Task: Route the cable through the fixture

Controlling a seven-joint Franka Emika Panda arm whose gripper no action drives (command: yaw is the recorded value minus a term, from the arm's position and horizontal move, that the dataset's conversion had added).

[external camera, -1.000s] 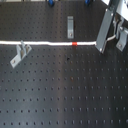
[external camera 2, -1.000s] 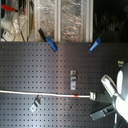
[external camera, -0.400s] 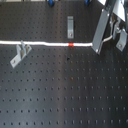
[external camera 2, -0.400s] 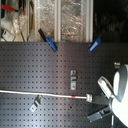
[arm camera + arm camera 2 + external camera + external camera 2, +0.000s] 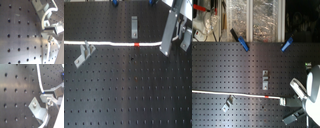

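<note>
The grey metal hand (image 5: pixel 175 44) pinches a point partway along the long thin white cable (image 5: pixel 114 43) at the first exterior view's right. From there the cable runs straight leftward, flat on the black perforated surface (image 5: pixel 129 90), its short red tape band (image 5: pixel 137 45) near mid-length. It passes just beside a small angled grey metal bracket (image 5: pixel 84 54).

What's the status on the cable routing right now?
Gripper shut on cable partway along. Cable runs beside left bracket, not visibly threaded. Second bracket clear behind. Nothing blocking.

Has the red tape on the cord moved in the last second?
Barely, if at all. In the first exterior view the red tape still sits just below the upright bracket, as before; any shift is too small to tell.
</note>
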